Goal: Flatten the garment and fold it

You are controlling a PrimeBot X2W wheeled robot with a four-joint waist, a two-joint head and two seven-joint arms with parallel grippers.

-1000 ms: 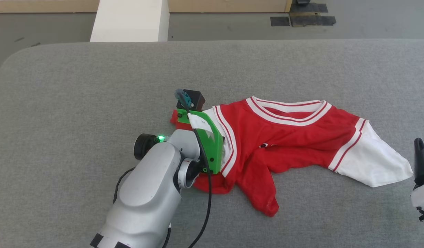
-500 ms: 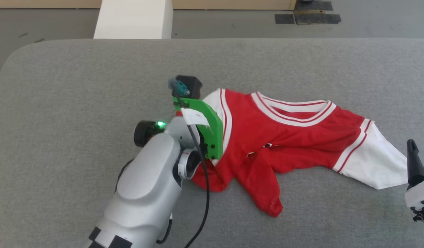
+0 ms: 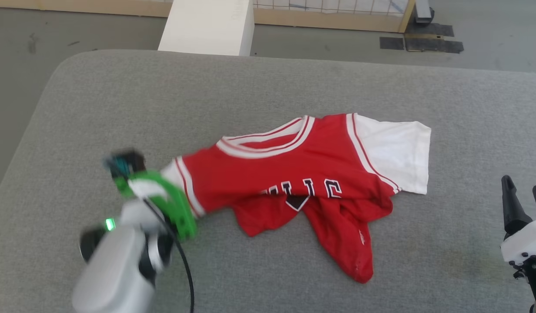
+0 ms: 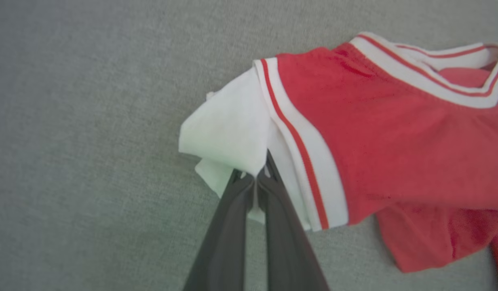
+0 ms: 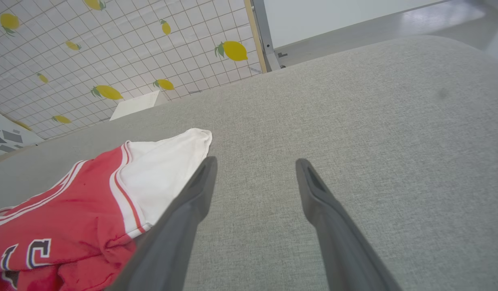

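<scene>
The left gripper (image 4: 257, 181) is pinching the garment's (image 3: 303, 174) white sleeve toward the table's (image 3: 268, 82) left edge. The right gripper (image 3: 521, 184) is hanging spread wide near the right edge. The garment is lying mid-table with its hem bunched, so flattening looks unfinished and folding not begun.

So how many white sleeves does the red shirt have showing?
2. One white sleeve is pinched in the left gripper at the left end of the shirt; the other sleeve lies flat at its right end.
</scene>
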